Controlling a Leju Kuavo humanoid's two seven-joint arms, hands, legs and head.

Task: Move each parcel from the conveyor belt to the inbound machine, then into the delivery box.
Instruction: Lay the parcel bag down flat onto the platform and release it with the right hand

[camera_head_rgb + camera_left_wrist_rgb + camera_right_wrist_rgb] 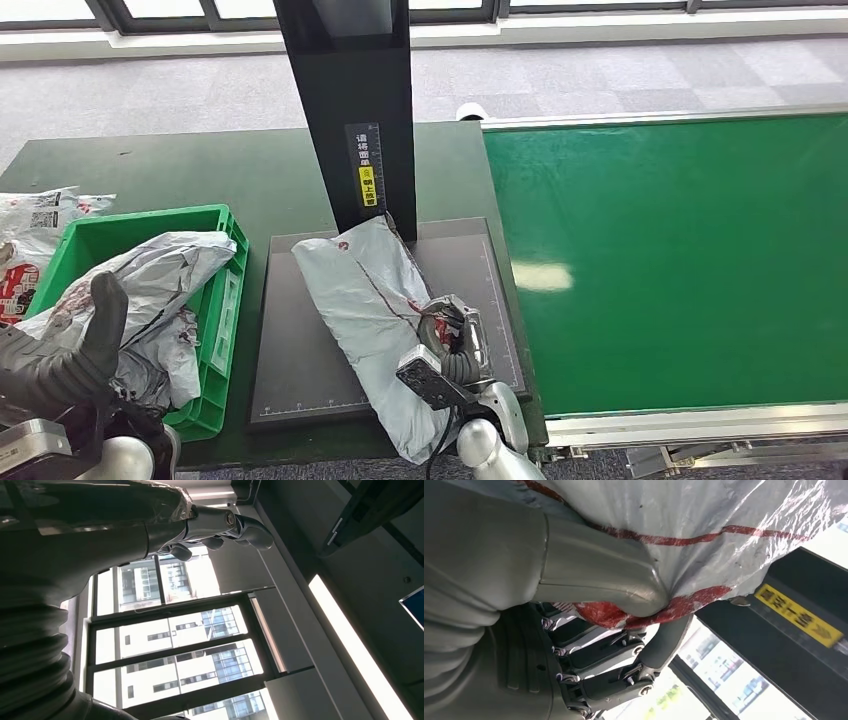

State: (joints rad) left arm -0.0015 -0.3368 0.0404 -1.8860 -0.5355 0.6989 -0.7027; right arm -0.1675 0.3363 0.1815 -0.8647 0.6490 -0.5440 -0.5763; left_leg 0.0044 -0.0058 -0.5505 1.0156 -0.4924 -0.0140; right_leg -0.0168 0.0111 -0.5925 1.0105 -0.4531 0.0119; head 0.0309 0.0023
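I have the long grey plastic parcel bag with red markings (pixel 370 320) lying on the dark flat scanning plate of the inbound machine (pixel 300 390), its long axis running from the foot of the machine's black upright post (pixel 345 110) diagonally toward the near bench edge, where its lower end overhangs the plate. My right robot hand (pixel 452 340) is closed on it: in the right wrist view the thumb (pixel 599 577) presses into the film and the darker fingers (pixel 624 670) curl under the parcel's red-printed edge. So the parcel sits right in that hand's grip, on its side facing the conveyor belt, and its far end points at the post.

The green plastic delivery box (pixel 215 300) stands just beside the plate's left edge, already holding crumpled grey bags (pixel 150 280). I judge the next move to be a carry leftward across the plate, so the right arm must reach over.

My left robot hand (pixel 85 345) hovers over the box's near end; its fingers (pixel 220 530) look loosely curled around nothing.

The green conveyor belt (pixel 680 260) lies along the right
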